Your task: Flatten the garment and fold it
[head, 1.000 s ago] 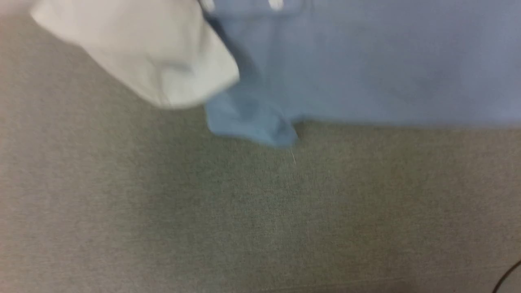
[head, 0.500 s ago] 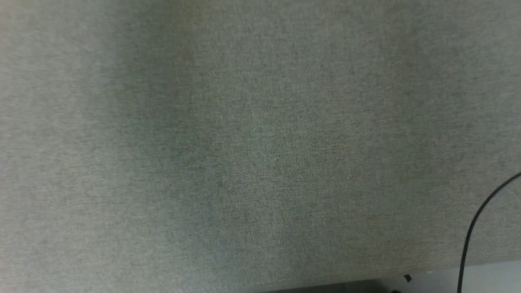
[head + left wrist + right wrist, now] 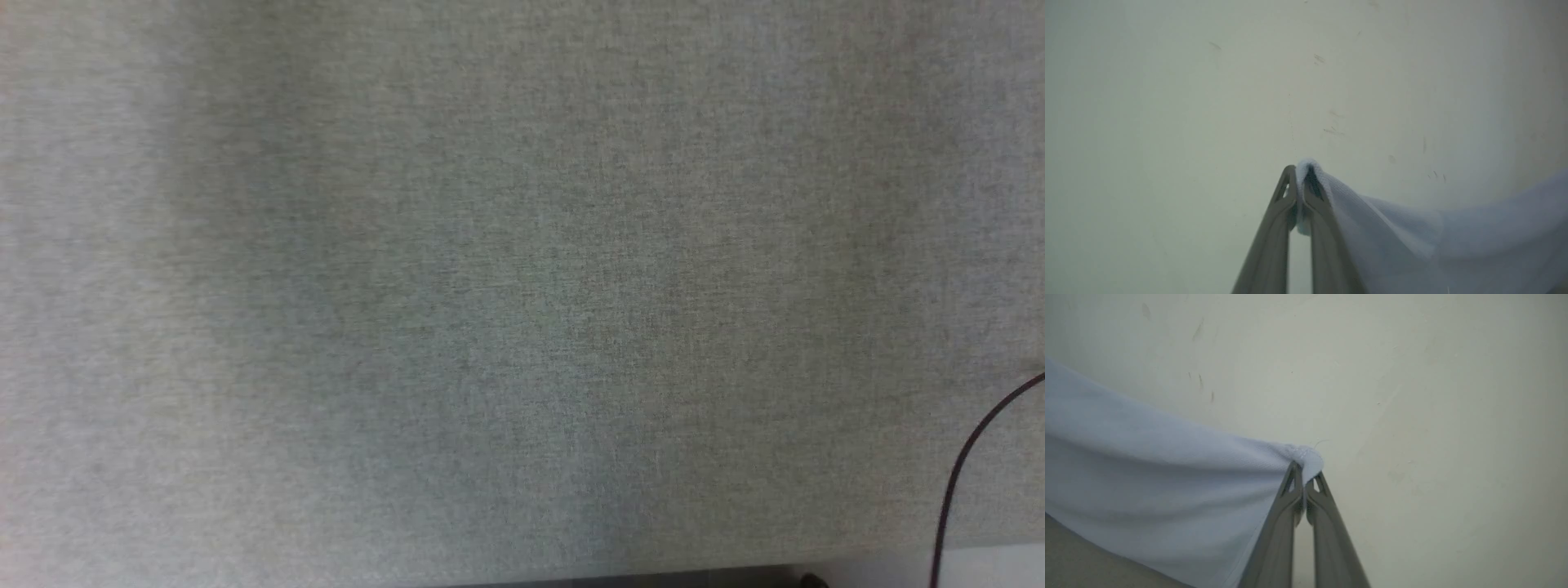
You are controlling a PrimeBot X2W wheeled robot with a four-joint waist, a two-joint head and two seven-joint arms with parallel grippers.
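**Left pincer [image 3: 1300,176] and right pincer [image 3: 1305,477] each clenched on the garment [image 3: 1412,241]**

In the left wrist view the two dark fingers meet at the tips. They pinch a small fold of light blue knit that bulges over them at 12 o'clock. From there the garment drapes away toward 4 o'clock and is cut off by the right and bottom edges, so its far end cannot be seen.

In the right wrist view the fingers are likewise pressed together on a bunched corner of the garment [image 3: 1147,469]. The cloth stretches off toward 9 o'clock and runs out of frame on the left. Collar, button and logo cannot be made out in either wrist view.

Behind both pincers stands a pale scuffed surface [image 3: 1208,102]; whether it is a wall I cannot tell. A grey strip [image 3: 1077,567] at 7 o'clock in the right wrist view is too blurred to name.

The head view looks down on the grey woven bench [image 3: 490,286]. A dark cable [image 3: 967,457] curves in at 4 o'clock, clipped by the frame.
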